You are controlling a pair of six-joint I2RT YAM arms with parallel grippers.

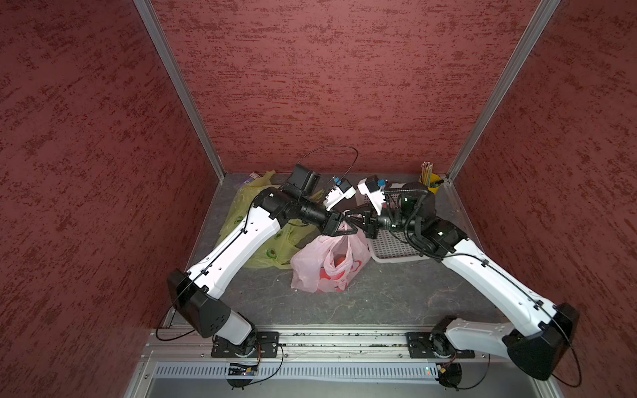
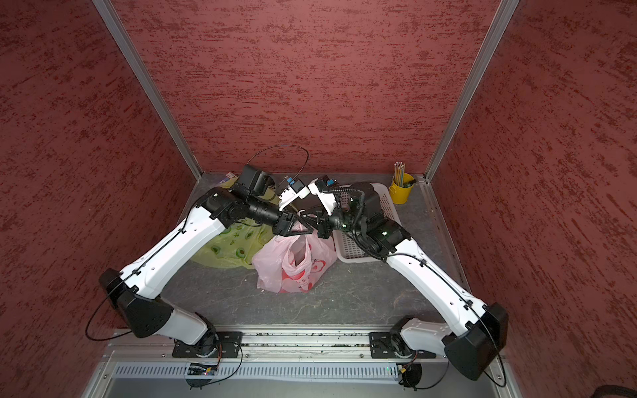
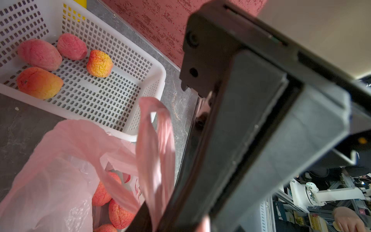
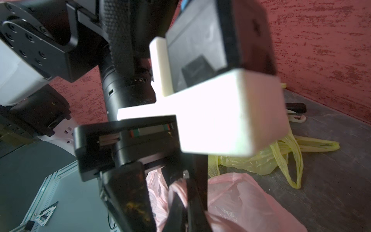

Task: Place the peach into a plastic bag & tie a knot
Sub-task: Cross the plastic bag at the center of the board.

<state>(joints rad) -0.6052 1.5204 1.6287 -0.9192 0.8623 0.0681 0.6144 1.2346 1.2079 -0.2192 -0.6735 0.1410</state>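
Observation:
The pink plastic bag [image 1: 324,265] stands in the middle of the floor in both top views, mouth up. Peaches [image 3: 101,193] lie inside it. My two grippers meet tip to tip just above the bag's far edge. A bag handle [image 3: 154,152] runs between the fingers of the left gripper [image 1: 348,230], which is closing on it; the handle's loop sticks out beyond the fingers. The right gripper [image 1: 360,224] is shut on the bag's other pink handle [image 4: 178,186], pinched at its fingertips. Several more peaches [image 3: 39,82] lie in the white basket [image 3: 158,70].
The white basket [image 1: 396,248] sits to the right of the bag, under the right arm. Crumpled yellow-green bags [image 1: 248,213] lie at the back left, under the left arm. A yellow cup of pencils [image 1: 429,181] stands in the back right corner. Red walls close three sides.

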